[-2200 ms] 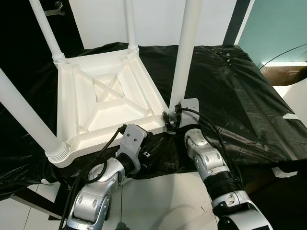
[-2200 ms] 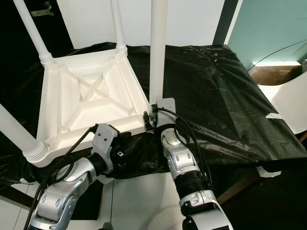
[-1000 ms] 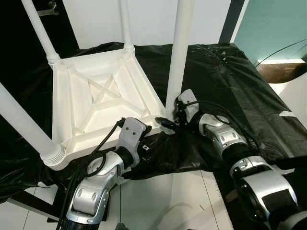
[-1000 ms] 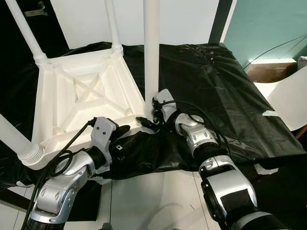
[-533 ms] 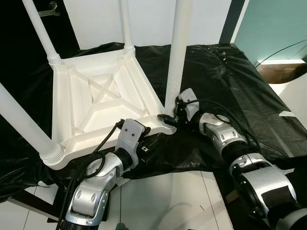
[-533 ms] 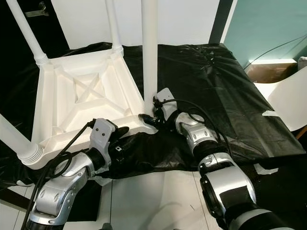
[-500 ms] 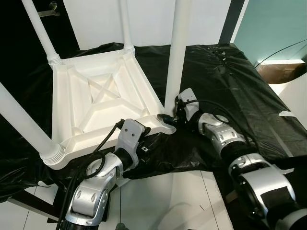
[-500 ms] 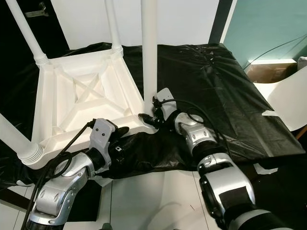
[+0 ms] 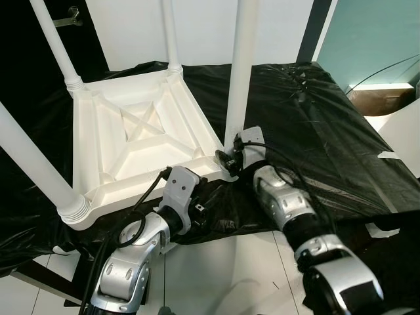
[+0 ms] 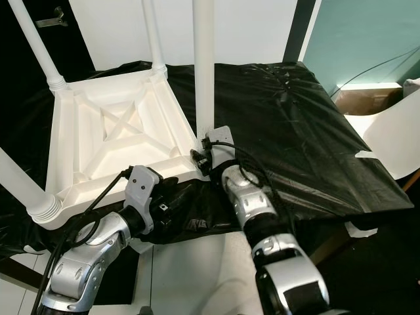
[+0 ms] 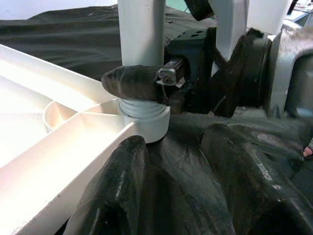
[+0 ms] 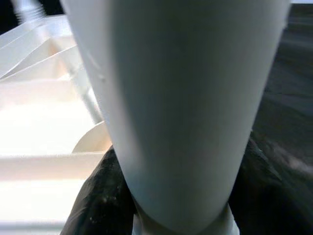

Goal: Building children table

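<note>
A: Left side first. The left gripper point(image 9: 200, 211) hung at the near edge of the work surface, its two black fingers point(image 11: 120, 196) spread apart above the black sheet point(image 9: 315, 125), holding nothing. They pointed at the near right corner of the upturned children's table point(image 9: 138, 141).

B: And that table lay top-down on the sheet, toward the surface's left side, with the far left leg point(image 9: 56, 42) and the near left leg point(image 9: 33, 164) both standing up out of their corners.

A: Then the one that mattered: the near right leg point(image 9: 239, 65). Its long axis ran straight up from the near right corner socket, threaded collar point(image 11: 144, 115) seated at the rim.

B: The right gripper point(image 9: 230, 157) was right on it, clamped around the base of that leg just above the collar. From the left wrist view one black finger point(image 11: 134, 83) wrapped across the front of the leg.

A: So which arm was nearer?

B: The right, plainly; it was touching. The left gripper was just beside the corner, short of it.

A: My read: with the leg vertical, the next move would be a twist about that upright axis to tighten it, the left gripper placed to steady the corner.
</note>
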Motion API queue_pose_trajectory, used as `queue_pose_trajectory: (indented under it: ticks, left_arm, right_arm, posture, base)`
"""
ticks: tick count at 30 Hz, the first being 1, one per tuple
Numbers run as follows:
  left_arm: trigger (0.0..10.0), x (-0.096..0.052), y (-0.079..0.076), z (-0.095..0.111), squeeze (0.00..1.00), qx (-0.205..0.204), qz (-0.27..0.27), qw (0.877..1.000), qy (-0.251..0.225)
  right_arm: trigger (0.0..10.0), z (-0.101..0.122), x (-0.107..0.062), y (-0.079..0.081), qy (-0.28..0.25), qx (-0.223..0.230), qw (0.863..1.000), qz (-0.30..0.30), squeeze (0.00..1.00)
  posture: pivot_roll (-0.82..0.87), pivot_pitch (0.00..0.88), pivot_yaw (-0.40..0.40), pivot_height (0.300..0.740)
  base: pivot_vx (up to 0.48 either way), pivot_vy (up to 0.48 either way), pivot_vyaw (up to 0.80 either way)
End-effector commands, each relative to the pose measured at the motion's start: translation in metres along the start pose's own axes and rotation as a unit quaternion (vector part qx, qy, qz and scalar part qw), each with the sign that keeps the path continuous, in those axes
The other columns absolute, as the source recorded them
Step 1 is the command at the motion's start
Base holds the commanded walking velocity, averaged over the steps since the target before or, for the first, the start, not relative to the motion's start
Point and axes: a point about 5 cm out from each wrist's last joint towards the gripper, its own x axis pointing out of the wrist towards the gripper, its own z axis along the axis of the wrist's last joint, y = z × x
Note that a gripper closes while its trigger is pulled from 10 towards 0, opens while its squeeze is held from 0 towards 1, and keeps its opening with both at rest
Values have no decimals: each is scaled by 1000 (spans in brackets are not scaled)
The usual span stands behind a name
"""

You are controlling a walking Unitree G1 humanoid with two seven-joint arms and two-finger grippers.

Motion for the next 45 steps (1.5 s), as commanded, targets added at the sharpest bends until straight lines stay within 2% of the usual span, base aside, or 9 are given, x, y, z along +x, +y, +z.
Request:
queue_pose_trajectory:
  ticks: [1,10,11,12,19,21,36,37,45]
  left_arm:
    - [10000,0,-1,1,0,-1,9,1000,-1]
    - [10000,2,-2,0,0,-2,6,1000,1]
    - [10000,2,-2,0,0,-2,7,1000,1]
    - [10000,2,-3,0,0,-2,8,1000,1]
    - [10000,1,-3,0,0,-3,9,1000,0]
    - [10000,1,-4,-1,0,-5,10,1000,0]
    - [10000,-1,-3,-1,0,-7,16,1000,-1]
    - [10000,-1,-3,-1,0,-7,17,1000,-1]
    - [10000,-1,0,0,0,-5,21,1000,-2]
  right_arm:
    - [0,-17,-6,1,36,22,999,-29,0]
    - [0,-7,-10,8,17,33,999,-17,0]
    - [3255,-6,-11,8,17,33,999,-17,0]
    - [10000,-5,-11,7,16,31,999,-20,0]
    - [10000,-2,-12,3,13,22,999,-21,0]
    - [10000,1,-14,-1,-1,10,1000,-5,1000]
    - [10000,14,-19,-38,-27,-30,991,129,1000]
    - [10000,15,-18,-41,-22,-36,987,155,0]
    - [10000,17,-9,-44,-3,-74,972,224,0]
  posture:
    - [79,10,-39,740]
    - [82,0,-43,740]
    - [82,0,-43,740]
    - [82,0,-46,740]
    - [84,2,-48,740]
    - [84,6,-51,740]
    - [80,10,-56,740]
    - [79,11,-54,740]
    - [91,14,-59,740]
  base:
    - [0,0,0]
    - [0,0,0]
    - [0,0,0]
    - [0,0,0]
    - [0,0,0]
    - [0,0,0]
    - [0,0,0]
    - [0,0,0]
    - [0,0,0]
